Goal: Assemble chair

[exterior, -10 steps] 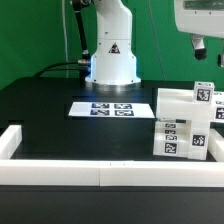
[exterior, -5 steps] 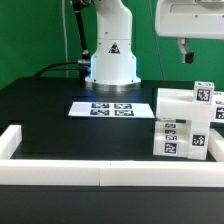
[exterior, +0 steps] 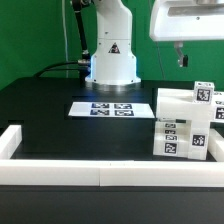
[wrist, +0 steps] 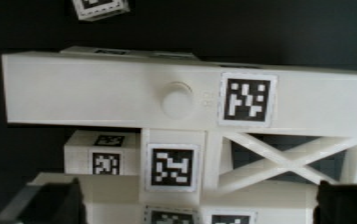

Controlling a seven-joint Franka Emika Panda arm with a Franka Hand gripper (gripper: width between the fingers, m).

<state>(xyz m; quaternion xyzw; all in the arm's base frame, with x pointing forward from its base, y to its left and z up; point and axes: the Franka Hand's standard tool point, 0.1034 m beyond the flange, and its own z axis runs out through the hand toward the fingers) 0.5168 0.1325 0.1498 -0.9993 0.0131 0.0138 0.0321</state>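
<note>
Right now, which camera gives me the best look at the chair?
The wrist view: the chair fills the picture, showing its tags, a round peg and a cross-braced panel. The exterior view shows the chair small, cut off at the exterior view's right edge.

A green backdrop stands behind the black table — evenly lit.

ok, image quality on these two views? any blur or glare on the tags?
Exterior view: even light, chair tags small but crisp, gripper slightly blurred at the top edge. Wrist view: close and a bit soft, chair tags readable, no glare, dark background.
</note>
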